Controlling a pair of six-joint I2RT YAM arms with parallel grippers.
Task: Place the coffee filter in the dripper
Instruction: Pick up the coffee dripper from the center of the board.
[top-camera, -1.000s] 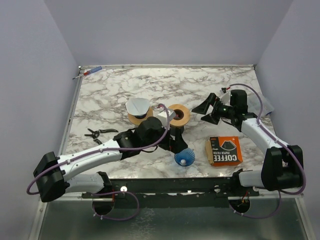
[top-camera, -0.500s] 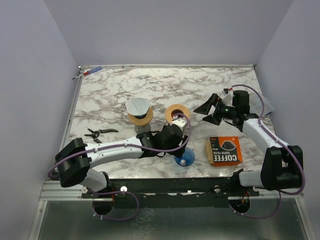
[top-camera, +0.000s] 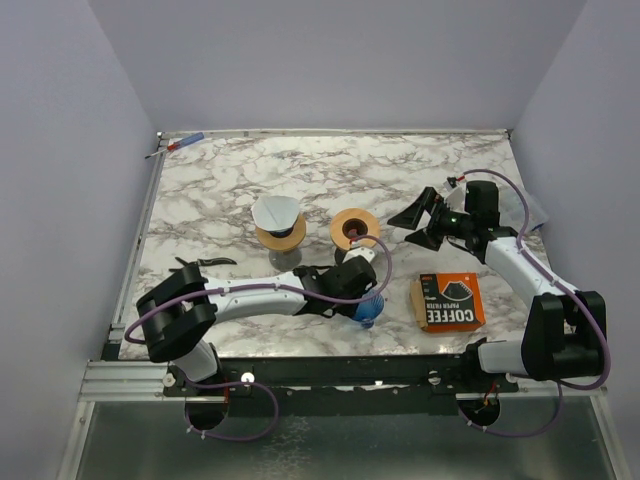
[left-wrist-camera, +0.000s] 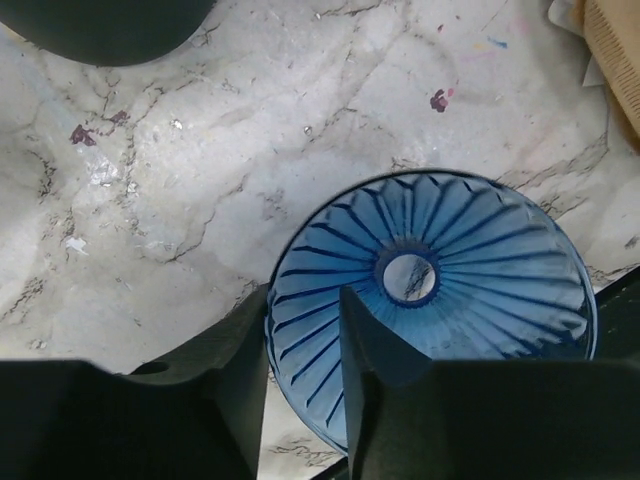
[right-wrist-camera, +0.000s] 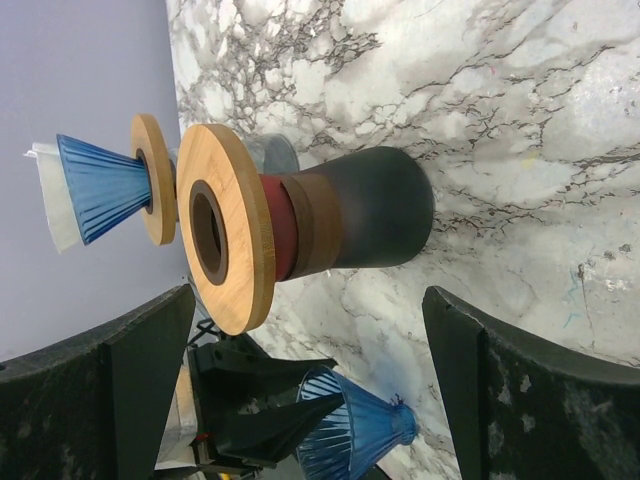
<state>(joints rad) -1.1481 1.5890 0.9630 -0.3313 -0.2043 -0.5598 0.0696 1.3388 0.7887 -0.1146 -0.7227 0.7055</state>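
— At the near edge of the table (top-camera: 230, 180), found the left gripper (left-wrist-camera: 303, 305) astride the rim of the loose blue dripper (left-wrist-camera: 450, 300): one finger out over the marble, the other over the ribbed blue, jaws drawn narrow. Could not tell whether pinching yet or merely bracketing.

— Any paper on that dripper?

— None. Saw bare ribs and the centre hole only. Could not make out for certain whether upright or mouth-down.

— Whereabouts of the filter, then?

— Spotted a white coffee filter (top-camera: 277, 210) well apart, back left, seated in a second blue cone (right-wrist-camera: 100, 185) on a wooden-collared stand (right-wrist-camera: 152, 180). Noted a box of filters (top-camera: 448, 302) near the loose dripper, to its right.

— And the right gripper (top-camera: 413, 228)?

— Hung wide and empty above the marble, near the other stand (top-camera: 355, 228), with a bare wooden collar on top.

— Progress?

— Judged early. Dripper barely in hand, if at all; no filter fetched for it; seating the paper in that cone entirely left to do.
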